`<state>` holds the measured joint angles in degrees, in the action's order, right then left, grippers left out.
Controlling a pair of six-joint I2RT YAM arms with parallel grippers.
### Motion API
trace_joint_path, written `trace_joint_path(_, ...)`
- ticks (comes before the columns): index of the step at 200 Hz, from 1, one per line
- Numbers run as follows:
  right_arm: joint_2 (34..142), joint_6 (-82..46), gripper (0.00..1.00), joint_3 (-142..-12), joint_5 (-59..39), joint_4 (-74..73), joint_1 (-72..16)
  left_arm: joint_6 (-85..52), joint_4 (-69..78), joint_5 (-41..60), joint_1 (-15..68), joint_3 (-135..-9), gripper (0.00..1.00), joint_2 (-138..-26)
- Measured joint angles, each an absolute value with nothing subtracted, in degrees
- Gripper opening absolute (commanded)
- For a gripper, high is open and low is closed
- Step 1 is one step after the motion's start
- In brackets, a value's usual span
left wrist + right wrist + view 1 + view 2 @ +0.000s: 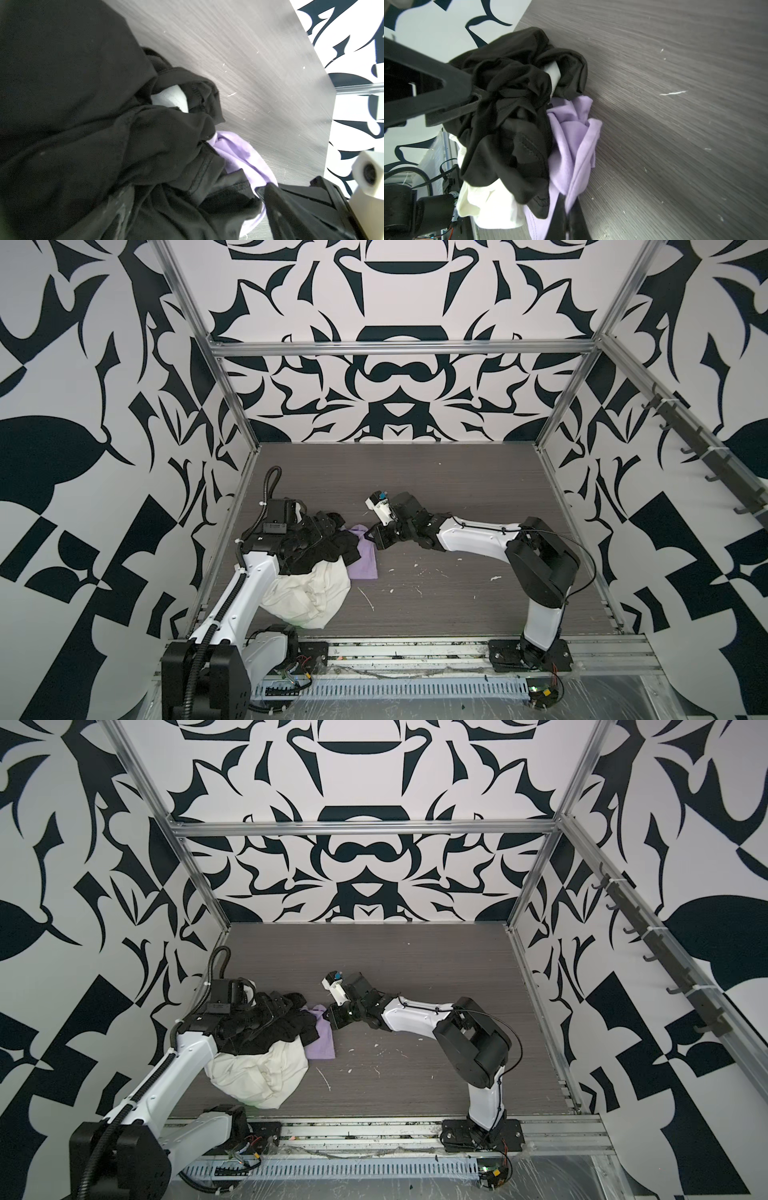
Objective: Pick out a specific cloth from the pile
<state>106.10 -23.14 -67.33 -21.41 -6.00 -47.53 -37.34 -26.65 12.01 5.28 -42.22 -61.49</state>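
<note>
Step in hand: extraction grasp. Pile (266, 1073) runs cream garment (303, 597) nearest, black garment (347, 549) heaped behind it. My left jaws stand fully spread, gripping nothing, with the black lying beneath them. My right jaws are closed tight on an edge fold of the cloth (571, 141). It lies on the table (457, 489) against the pile's right side, 1 edge tucked under the black. It's thin, lavender and crumpled. Next, I judge: pull right, low and slow, so the black doesn't drag along.

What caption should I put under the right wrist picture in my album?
The right gripper, jaws shut on the lavender cloth, beside the black garment and cream-white garment.
</note>
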Motion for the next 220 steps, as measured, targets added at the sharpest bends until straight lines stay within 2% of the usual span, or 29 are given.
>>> trace_joint_path(108, 99.3, -21.3, 0.00, -70.5, -20.1, -1.7, -47.5, -36.4, -29.5, 13.4, 5.3, -51.8, 1.00, -58.7)
trace_joint_path(220, 96.9, -16.5, 0.00, -76.1, -17.6, 1.3, -47.4, -33.4, -28.2, 16.6, 5.3, -55.0, 0.97, -58.7)
